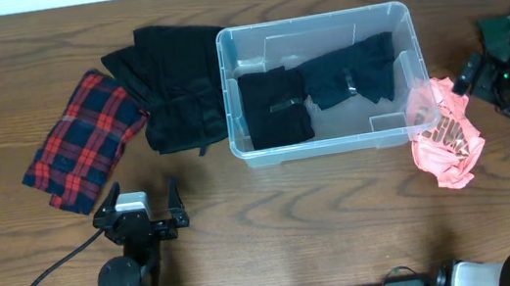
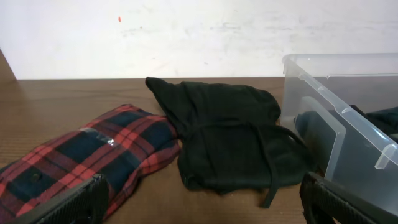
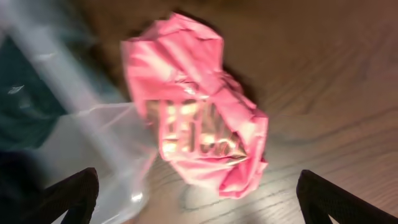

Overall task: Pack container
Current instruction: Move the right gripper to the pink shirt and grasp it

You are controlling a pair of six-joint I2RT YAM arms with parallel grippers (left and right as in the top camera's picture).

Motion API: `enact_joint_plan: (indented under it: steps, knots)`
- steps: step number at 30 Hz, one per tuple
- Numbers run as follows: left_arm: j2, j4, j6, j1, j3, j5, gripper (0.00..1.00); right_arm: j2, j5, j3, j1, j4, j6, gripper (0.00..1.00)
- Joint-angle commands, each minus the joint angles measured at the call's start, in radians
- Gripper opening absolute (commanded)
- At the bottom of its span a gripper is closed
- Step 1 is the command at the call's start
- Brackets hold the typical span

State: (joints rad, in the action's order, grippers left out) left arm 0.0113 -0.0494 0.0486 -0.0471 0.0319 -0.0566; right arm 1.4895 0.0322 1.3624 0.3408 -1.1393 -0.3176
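Observation:
The container (image 1: 318,20) is a clear rectangular bin at mid-table, with dark folded garments (image 1: 275,109) lying inside. Left of it lie a black garment (image 1: 173,85) and a red-and-navy plaid garment (image 1: 82,141). A crumpled pink garment (image 1: 447,142) rests against its right end. My left gripper (image 1: 141,201) is open near the front edge, facing the plaid garment (image 2: 93,155) and the black garment (image 2: 230,137). My right gripper (image 1: 480,84) hovers open just right of the bin. In the right wrist view the pink garment (image 3: 199,106) lies ahead of its spread fingers (image 3: 336,199).
A black cable (image 1: 40,275) runs from the left arm across the front left of the wooden table. The bin's corner (image 2: 336,68) stands to the right of the left gripper's view. Its blurred clear wall (image 3: 56,74) sits beside the pink garment.

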Motion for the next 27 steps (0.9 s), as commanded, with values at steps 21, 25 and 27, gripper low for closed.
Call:
enact_joint_plan:
  steps: [21, 25, 27]
  knots:
    - [0.001, -0.015, -0.008, -0.003, -0.027, -0.004, 0.98, 0.045, 0.09, -0.552, 0.117, 0.578, 0.027, 0.99]
    - [0.001, -0.015, -0.008, -0.003, -0.027, -0.004, 0.98, 0.045, 0.134, -0.599, 0.117, 0.637, 0.027, 0.99]
    - [0.001, -0.015, -0.008, -0.003, -0.027, -0.004, 0.98, 0.045, 0.134, -0.617, 0.117, 0.655, 0.027, 0.98]
